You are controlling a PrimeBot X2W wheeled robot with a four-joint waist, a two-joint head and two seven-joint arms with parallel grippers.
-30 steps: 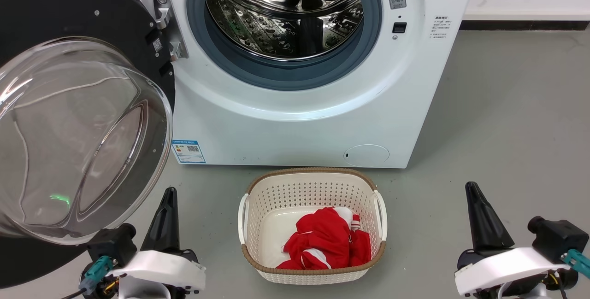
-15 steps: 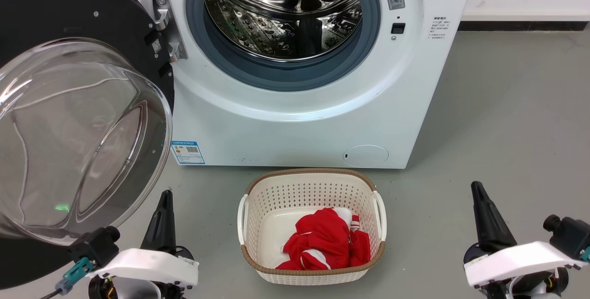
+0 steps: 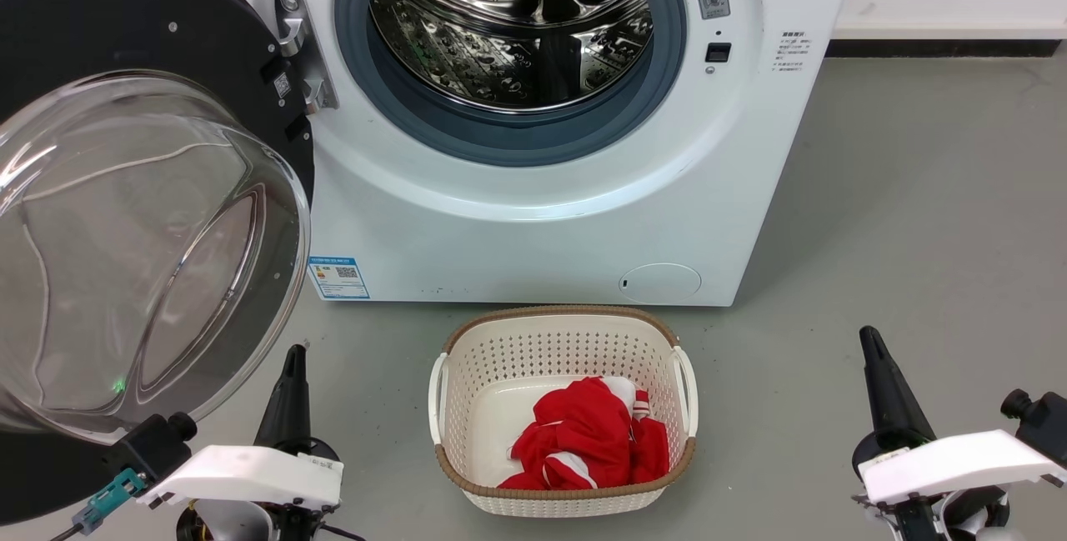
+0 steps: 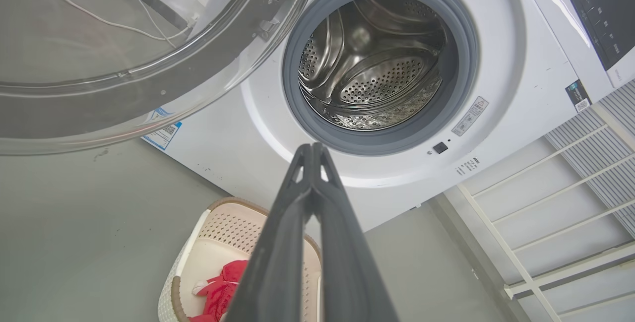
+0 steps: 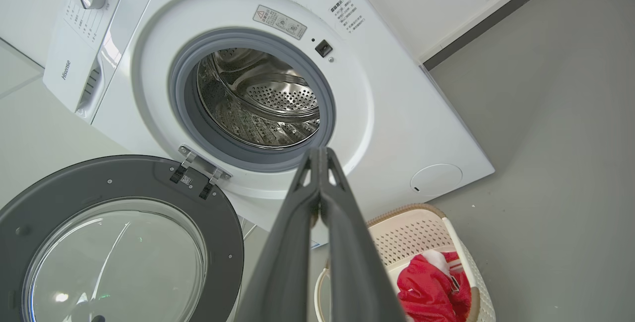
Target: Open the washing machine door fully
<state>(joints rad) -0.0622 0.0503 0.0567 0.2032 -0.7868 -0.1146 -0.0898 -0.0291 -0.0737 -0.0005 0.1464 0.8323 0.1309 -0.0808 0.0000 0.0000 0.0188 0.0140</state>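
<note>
At seven o'clock in the head view, the left hand (image 3: pixel 293 351), fingers pressed together and empty, points up near the lower edge of the washing machine door (image 3: pixel 142 224), which stands wide open at nine o'clock of the washing machine (image 3: pixel 542 216). At five o'clock the right hand (image 3: pixel 869 333), likewise closed and empty, has bare floor (image 3: pixel 909 191) around it. The basket (image 3: pixel 667 358) sits between the two hands.

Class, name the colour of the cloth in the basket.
The cloth is red and white; see head view.

The washing machine (image 3: pixel 542 224) is white with a grey gasket (image 3: pixel 517 145), the washing machine door (image 3: pixel 100 24) black, the holed basket (image 3: pixel 558 341) cream, the cloth (image 3: pixel 592 433) red-and-white.
</note>
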